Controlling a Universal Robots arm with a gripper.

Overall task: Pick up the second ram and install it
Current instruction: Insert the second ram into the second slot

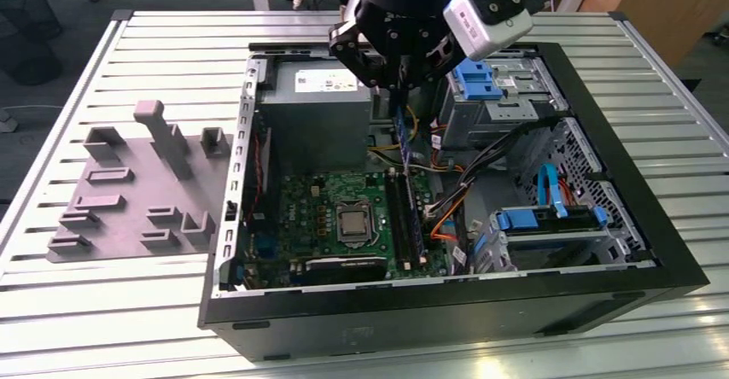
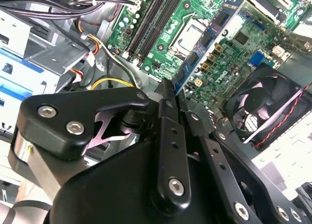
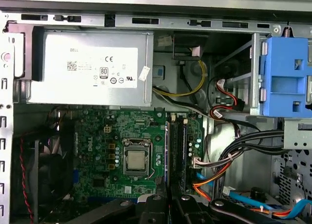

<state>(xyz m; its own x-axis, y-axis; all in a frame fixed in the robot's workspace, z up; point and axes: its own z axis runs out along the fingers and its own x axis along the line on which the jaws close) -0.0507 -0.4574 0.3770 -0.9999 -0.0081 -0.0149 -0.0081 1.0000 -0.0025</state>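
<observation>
A: Where is the second ram (image 1: 405,136)?

B: In the exterior view it hangs as a thin blue-green strip, edge-on, below the gripper (image 1: 397,80), above the open computer case (image 1: 638,217). The second wrist view shows the fingers (image 2: 165,112) pressed narrow on its edge, so I take it as held, and the board shows plainly there.

A: And the target?

B: The long black slots (image 3: 176,151) sit beside the processor socket (image 3: 136,159) on the green motherboard (image 3: 97,131). One slot may already carry a stick; I can't be sure.

A: What could go wrong?

B: The stick is gripped by a slim edge, so it could tilt or slip and meet the slot skewed. Pushed down misaligned, it could jam or stress the board. The orange and black cables (image 1: 456,212) lie just beside the slots and could snag a finger. The power supply (image 3: 90,68) stands near that end too.
</observation>
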